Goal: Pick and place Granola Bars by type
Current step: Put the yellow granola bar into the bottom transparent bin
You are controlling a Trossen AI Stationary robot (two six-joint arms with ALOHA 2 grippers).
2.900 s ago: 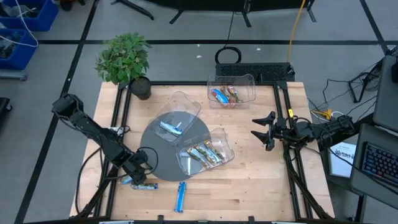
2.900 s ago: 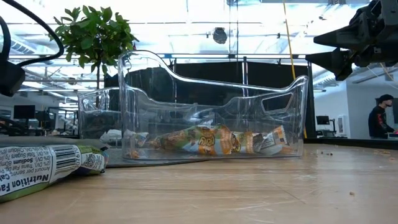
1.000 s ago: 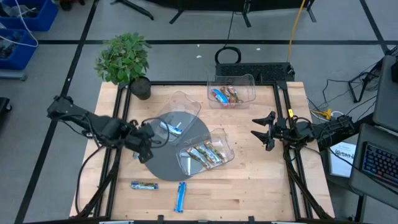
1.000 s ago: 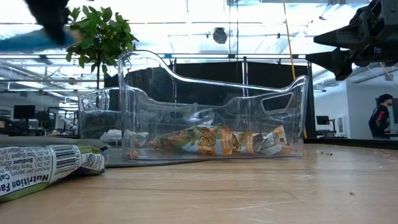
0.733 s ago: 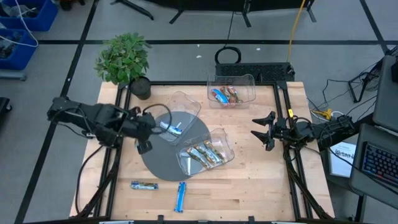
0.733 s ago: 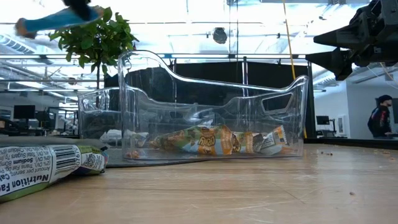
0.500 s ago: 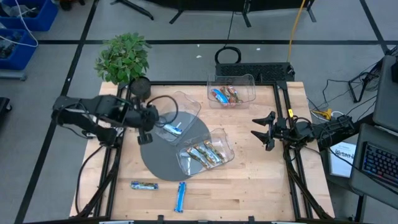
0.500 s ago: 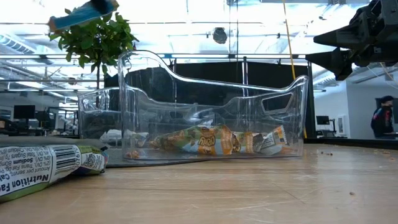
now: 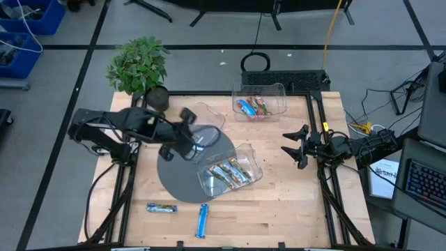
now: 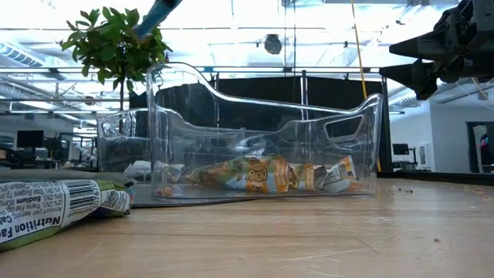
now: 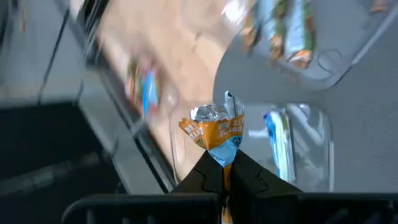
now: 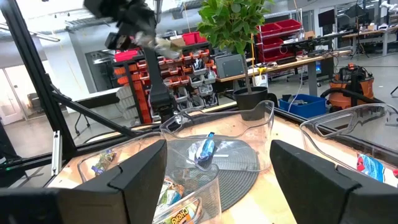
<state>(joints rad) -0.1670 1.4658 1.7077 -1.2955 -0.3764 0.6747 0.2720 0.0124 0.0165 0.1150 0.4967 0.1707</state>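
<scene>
Along the near edge of the table (image 9: pixel 279 216), two wrapped bars remain unsorted: a multicolour bar (image 9: pixel 161 208) toward the left corner and a blue bar (image 9: pixel 203 219) just beside it toward the middle. Farther in, on the round grey mat (image 9: pixel 178 178), a clear bin (image 9: pixel 249 159) holds the tan-gold bars (image 9: pixel 228 172). A carry is in hand: the left gripper (image 11: pixel 224 180) is pinched tight on the end of a blue-and-orange bar (image 11: pixel 219 134), held above the second clear bin (image 9: pixel 209 115), in which one blue bar (image 9: pixel 195 144) lies (the blur leaves it uncertain whether the held bar is already over the bin's opening). The right gripper (image 9: pixel 296 147) hangs with fingers spread wide and empty near the right edge. At the far edge, a third bin (image 9: pixel 279 94) holds reddish multicolour bars (image 9: pixel 252 107).

The next move seemingly calls for the held bar to be centred over the tan-gold bars' bin, lowered inside its walls, and released.
</scene>
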